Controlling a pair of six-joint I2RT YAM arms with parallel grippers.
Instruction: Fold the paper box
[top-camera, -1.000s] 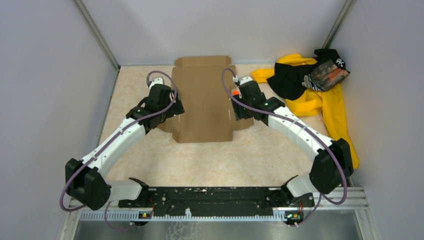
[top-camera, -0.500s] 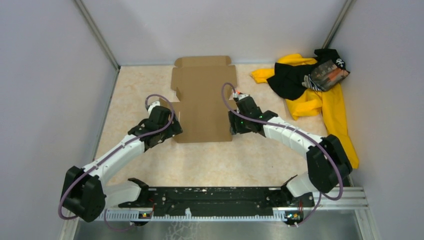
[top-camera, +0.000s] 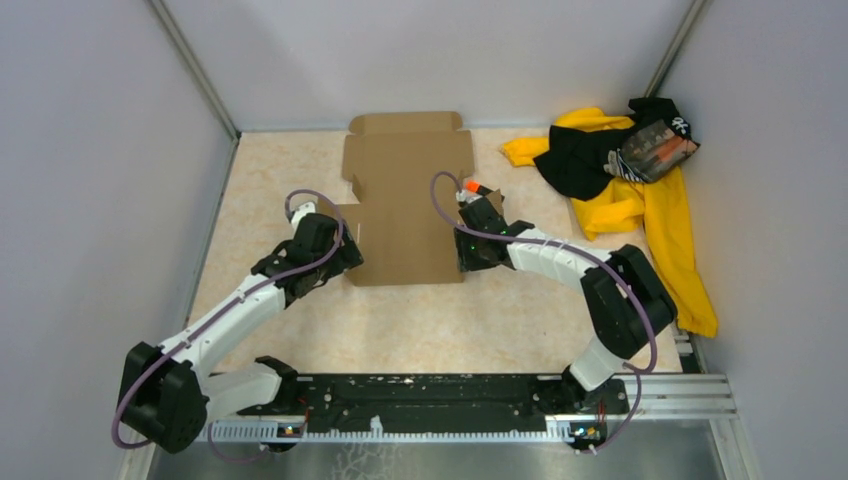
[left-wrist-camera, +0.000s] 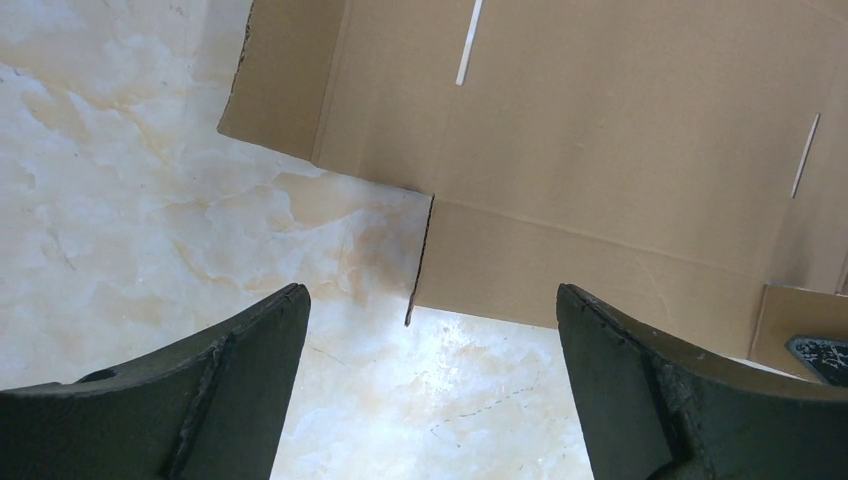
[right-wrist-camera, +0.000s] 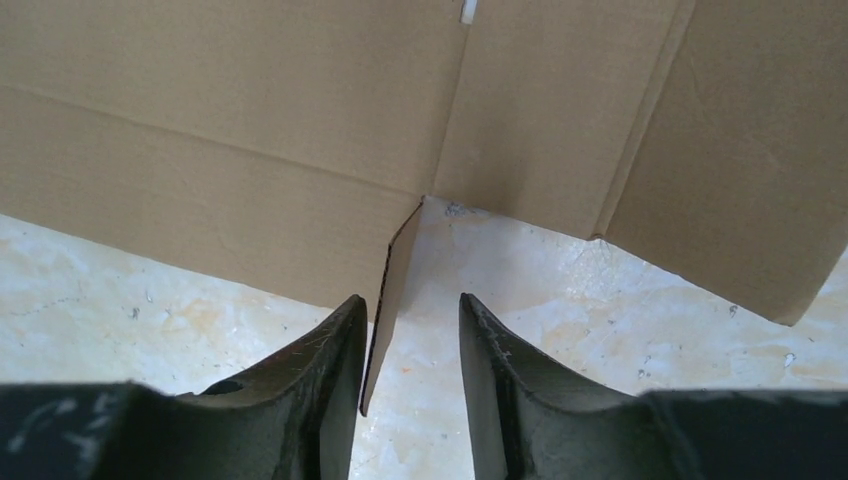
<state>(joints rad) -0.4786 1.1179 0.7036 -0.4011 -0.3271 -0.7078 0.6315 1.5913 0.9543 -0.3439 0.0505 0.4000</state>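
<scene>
Paper box (top-camera: 405, 200), flat on the table (top-camera: 500, 310), first fold in hand: its lower-right flap (right-wrist-camera: 395, 290) is straddled by the half-open right pincer (right-wrist-camera: 410, 300), left pincer (left-wrist-camera: 430, 300) gaping; a pinch is needed next.

Table (top-camera: 500, 320): pale marbled top, as I see it from above. Item one: paper box (top-camera: 405, 200), a brown cardboard sheet lying unfolded, middle to far side. Item two: yellow-and-black clothing pile (top-camera: 640, 200), heaped far right, apart from the box.

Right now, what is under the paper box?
The paper box lies flat on the marbled table, which shows beside its edges. Anything directly beneath the cardboard is hidden. Its near right tab stands up, inside the right tool.
</scene>
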